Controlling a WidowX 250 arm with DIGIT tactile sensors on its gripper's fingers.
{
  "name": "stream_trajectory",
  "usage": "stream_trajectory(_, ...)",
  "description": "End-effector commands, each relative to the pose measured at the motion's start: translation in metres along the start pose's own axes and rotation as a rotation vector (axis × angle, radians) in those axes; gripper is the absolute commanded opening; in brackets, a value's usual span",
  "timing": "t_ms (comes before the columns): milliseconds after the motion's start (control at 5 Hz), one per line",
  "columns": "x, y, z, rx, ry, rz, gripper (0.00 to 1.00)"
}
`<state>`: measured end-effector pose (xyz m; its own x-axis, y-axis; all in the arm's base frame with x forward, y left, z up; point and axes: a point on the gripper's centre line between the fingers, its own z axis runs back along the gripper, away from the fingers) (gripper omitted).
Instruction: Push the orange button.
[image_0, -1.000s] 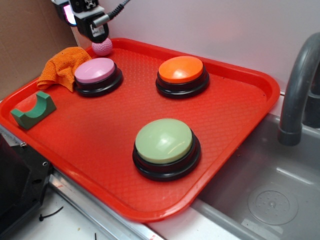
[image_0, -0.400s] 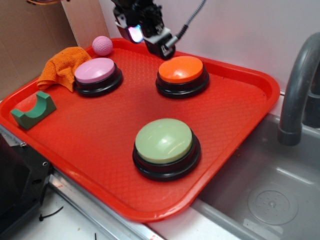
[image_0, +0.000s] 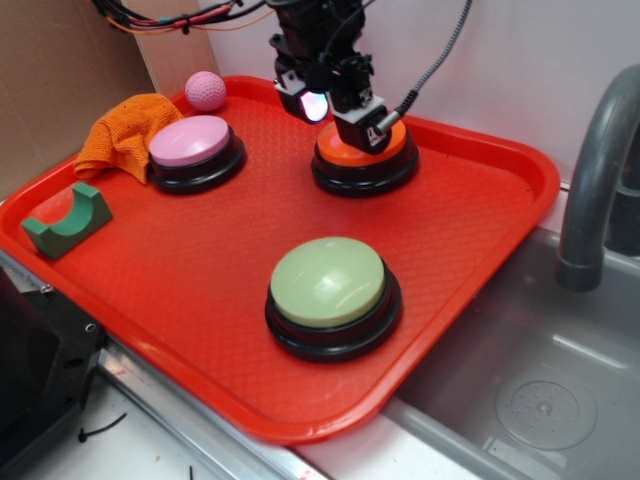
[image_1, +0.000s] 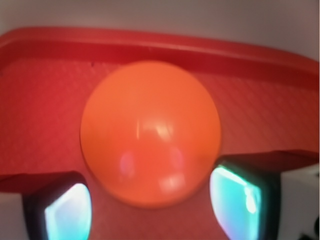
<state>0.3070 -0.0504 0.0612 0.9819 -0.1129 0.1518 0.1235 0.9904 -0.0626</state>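
- Orange button (image_0: 362, 150), a large round push button with a smooth domed bright-orange top on a black circular base, sits in the upper middle of the exterior view, toward the far side of the red plastic tray (image_0: 150, 300); only its left, right and lower edges show past the arm.
- Black claw (image_0: 362, 128) is directly over the dome. In the wrist view its two fingers (image_1: 62, 210) sit at the lower left and lower right corners with the dome between them, so the claw is spread apart and carries nothing.
- Wrist view: orange dome (image_1: 150, 132) fills the centre of the frame, blurred from closeness, well centred under the tool.
- Contact: cannot tell from either view whether the claw tip is touching the dome or hanging just above it. No visible sign that the top is depressed.
- Progress, as judged: approach and alignment look done; the press itself is not confirmed. Left to do: descend onto the dome until it gives, then lift clear.
- Outward: pink-topped round button (image_0: 192, 148) at upper left and pale-green-topped round button (image_0: 330, 290) at lower centre stand well apart from the claw.
- Risk, as judged: low; an off-centre descent could slide on the smooth dome.
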Motion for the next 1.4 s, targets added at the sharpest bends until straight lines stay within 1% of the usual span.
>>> stream_trajectory(0,0.019,-0.001,0.004,-0.012,-0.032,-0.04,1.0)
stream_trajectory(200,0.018,-0.001,0.0,0.01,0.006,-0.061,1.0)
stream_trajectory(400,0.017,-0.003,0.007,0.011,0.014,-0.092,1.0)
stream_trajectory(600,0.015,-0.004,0.021,0.029,-0.014,-0.097,1.0)
stream_trajectory(800,0.011,-0.006,0.044,0.064,-0.065,-0.093,1.0)
stream_trajectory(1000,0.008,-0.005,0.055,0.059,-0.085,-0.091,1.0)
stream_trajectory(1200,0.006,-0.005,0.06,0.061,-0.067,-0.077,1.0)
